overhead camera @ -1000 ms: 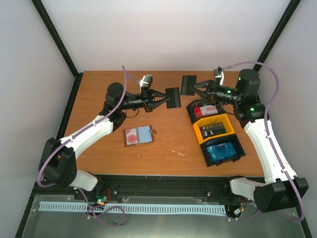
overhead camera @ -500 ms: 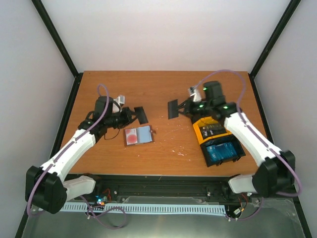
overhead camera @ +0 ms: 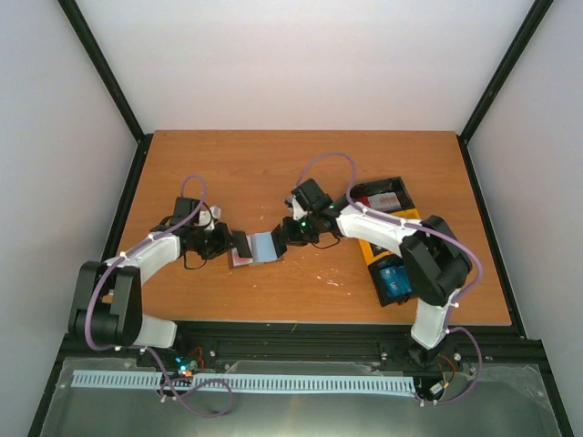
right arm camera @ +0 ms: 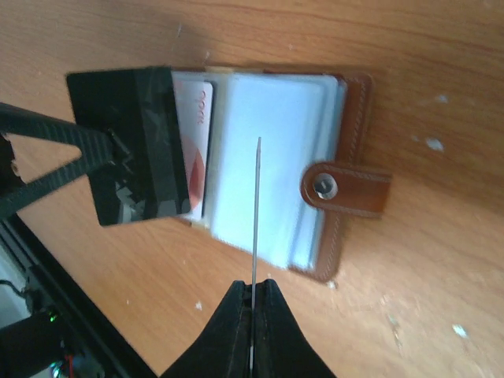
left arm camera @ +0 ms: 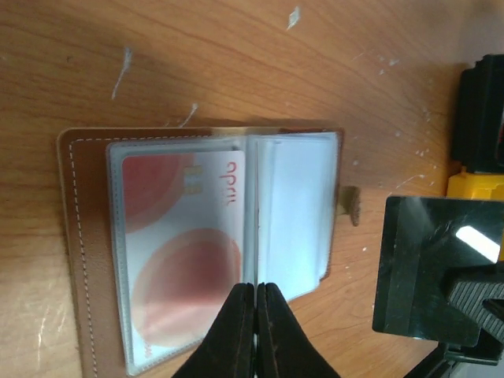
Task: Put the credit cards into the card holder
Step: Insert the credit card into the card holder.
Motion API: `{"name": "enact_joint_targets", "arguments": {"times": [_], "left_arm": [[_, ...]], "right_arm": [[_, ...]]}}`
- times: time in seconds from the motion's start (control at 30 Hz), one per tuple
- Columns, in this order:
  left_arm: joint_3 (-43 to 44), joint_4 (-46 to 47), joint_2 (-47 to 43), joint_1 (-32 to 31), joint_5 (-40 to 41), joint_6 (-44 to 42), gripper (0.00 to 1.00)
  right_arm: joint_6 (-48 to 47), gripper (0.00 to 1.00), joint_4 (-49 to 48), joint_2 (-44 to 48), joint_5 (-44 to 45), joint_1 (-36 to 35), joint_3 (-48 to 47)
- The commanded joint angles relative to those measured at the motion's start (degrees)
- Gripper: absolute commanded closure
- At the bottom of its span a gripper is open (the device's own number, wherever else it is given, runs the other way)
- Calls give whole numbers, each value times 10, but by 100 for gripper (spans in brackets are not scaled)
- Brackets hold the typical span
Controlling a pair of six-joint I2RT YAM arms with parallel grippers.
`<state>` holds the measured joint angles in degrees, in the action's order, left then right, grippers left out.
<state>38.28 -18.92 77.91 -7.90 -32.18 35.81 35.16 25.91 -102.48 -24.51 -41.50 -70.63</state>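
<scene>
The brown card holder (overhead camera: 260, 247) lies open on the table, with a red and white credit card (left arm camera: 185, 252) in its left clear pocket and grey-blue sleeves on its right side. My left gripper (left arm camera: 256, 287) is shut on a dark credit card (right arm camera: 130, 146), low over the holder's left half. That card shows only edge-on in the left wrist view. My right gripper (right arm camera: 253, 285) is shut on another dark credit card (left arm camera: 437, 268), held edge-on over the grey-blue sleeves (right arm camera: 268, 173), close to the clasp strap (right arm camera: 346, 189). In the top view the left gripper (overhead camera: 233, 243) and the right gripper (overhead camera: 284, 235) face each other across the holder.
A row of trays stands at the right: a black tray (overhead camera: 402, 188) with a red card, a yellow tray (overhead camera: 372, 249) partly under my right arm, and a black tray (overhead camera: 386, 296) with blue cards (overhead camera: 394, 276). The table's near edge runs well below the holder.
Both arms have come down and to the left from raised positions at the back, carrying their dark cards. They now meet low over the open card holder.
</scene>
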Motion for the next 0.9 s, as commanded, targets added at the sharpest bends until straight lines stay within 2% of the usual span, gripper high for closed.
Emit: {"name": "enact_joint_targets", "arguments": {"times": [0.0, 0.3, 0.4, 0.63, 0.87], "left_arm": [[8, 27, 35, 12, -42, -62, 99], [8, 63, 68, 15, -84, -86, 99], [8, 78, 82, 15, -96, -80, 99], [3, 80, 87, 15, -73, -68, 99], [63, -36, 73, 16, -49, -122, 99]], "right_arm": [[-9, 97, -47, -38, 39, -19, -47], [-9, 97, -60, -95, 64, -23, -70], [-3, 97, -33, -113, 74, -23, -84], [2, 97, -4, -128, 107, -23, -83], [-4, 97, 1, -134, 112, -23, -76]]}}
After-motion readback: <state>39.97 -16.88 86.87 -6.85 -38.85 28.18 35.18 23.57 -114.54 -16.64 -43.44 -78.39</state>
